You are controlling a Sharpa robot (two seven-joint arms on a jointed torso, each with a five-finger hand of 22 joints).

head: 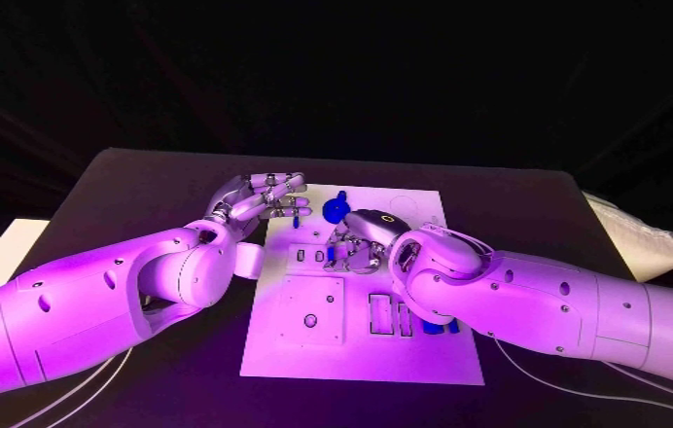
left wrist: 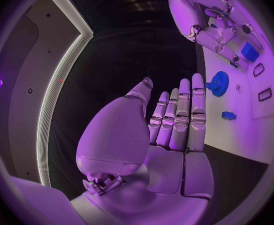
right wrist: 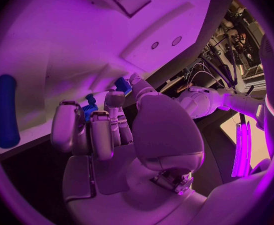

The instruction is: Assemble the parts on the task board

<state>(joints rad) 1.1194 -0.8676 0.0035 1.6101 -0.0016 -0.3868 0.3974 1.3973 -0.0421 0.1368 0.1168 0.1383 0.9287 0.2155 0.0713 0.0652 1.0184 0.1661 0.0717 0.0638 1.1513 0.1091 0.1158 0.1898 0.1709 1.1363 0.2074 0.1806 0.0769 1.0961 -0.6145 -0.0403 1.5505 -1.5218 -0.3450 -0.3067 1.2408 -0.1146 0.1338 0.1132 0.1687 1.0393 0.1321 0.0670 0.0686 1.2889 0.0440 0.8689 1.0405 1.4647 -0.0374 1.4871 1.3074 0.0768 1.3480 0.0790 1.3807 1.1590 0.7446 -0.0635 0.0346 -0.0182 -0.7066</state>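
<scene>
The white task board lies in the middle of the black table. My right hand is curled down over the board's middle. Its fingertips and thumb hold a small blue part above the board. My left hand hovers at the board's far left corner, and the left wrist view shows that hand flat with straight fingers, holding nothing. A blue gear stands on the board between the two hands. From the left wrist I also see the gear and a small blue piece.
A blue rod lies on the board beside my right hand. More blue parts show under my right forearm. A blue block sits on the board past my right hand. Empty slots mark the board's near half.
</scene>
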